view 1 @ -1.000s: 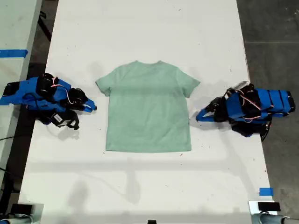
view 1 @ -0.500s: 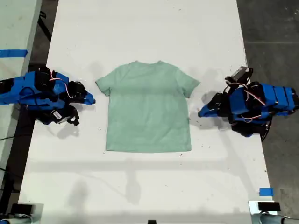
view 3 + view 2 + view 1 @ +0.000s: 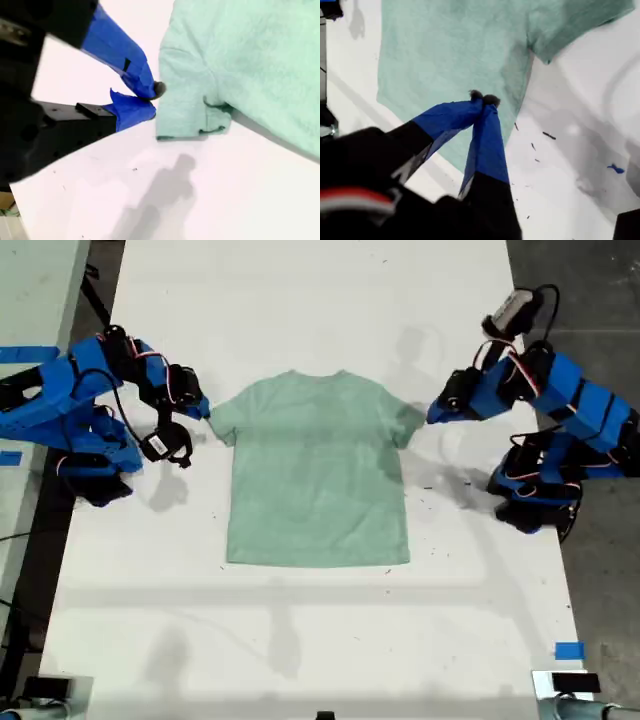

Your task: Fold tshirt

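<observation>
The tshirt (image 3: 318,475) lies flat and spread open in the middle of the exterior view, on the white worktop (image 3: 300,300). Its collar points to the top of the frame, its hem to the bottom, and both short sleeves are splayed out to the sides. Nothing is folded yet, so the task looks to be at its very start.

The first gripper (image 3: 432,415) hangs at the sleeve on the exterior view's right. In its own wrist view (image 3: 482,98) the jaws are pressed together with no cloth between them, poised above the shirt's side edge. The second gripper (image 3: 203,410) sits at the opposite sleeve on the exterior view's left, just beside the sleeve's edge. Its jaws (image 3: 152,97) also look closed and hold nothing.

This mirrored placement, one arm at each sleeve, probably sets up a two-handed pinch of the shoulders or sleeves. That would let the cloth be lifted evenly rather than dragged askew. The jaws would have to part first.

No container of any kind is in view. The worktop carries only the shirt, the arms, a piece of blue tape, a small blue scrap and a few dark specks.
</observation>
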